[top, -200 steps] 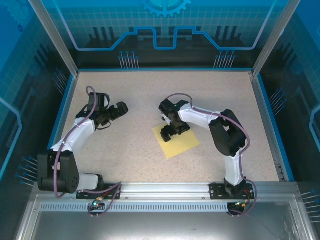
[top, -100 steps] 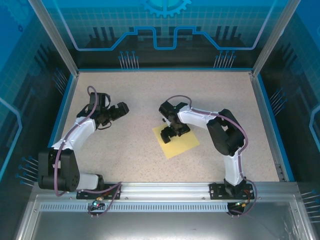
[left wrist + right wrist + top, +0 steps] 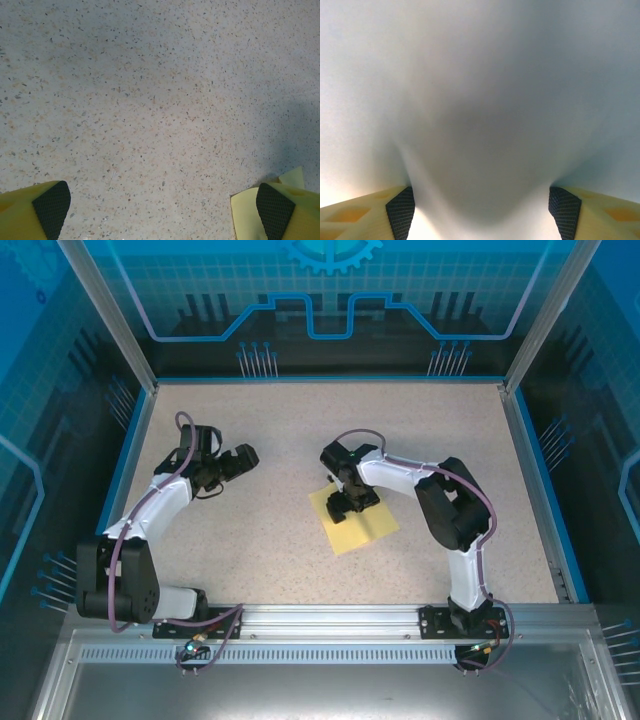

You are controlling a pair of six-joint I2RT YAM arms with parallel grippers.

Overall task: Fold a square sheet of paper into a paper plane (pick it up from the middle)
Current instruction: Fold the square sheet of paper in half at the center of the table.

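The square sheet of paper (image 3: pixel 366 526) lies pale yellow on the speckled table, right of centre. My right gripper (image 3: pixel 350 505) is pressed down on its middle. In the right wrist view its jaws (image 3: pixel 482 212) stand apart, and the sheet (image 3: pixel 480 125) bulges up between the two black pads as a blurred pale hump. My left gripper (image 3: pixel 240 455) hovers open over bare table to the left of the sheet, with nothing between its fingers (image 3: pixel 162 215). A pale yellow corner of the sheet (image 3: pixel 245 217) shows beside its right finger.
The speckled table (image 3: pixel 260 540) is bordered by blue rails and transparent walls on three sides. An aluminium rail (image 3: pixel 330 618) with both arm bases runs along the near edge. Open surface lies behind and in front of the sheet.
The right gripper's jaws have drawn closer together on the sheet, and the paper's left part has pulled in and bunched up between them. The left arm has stayed still.
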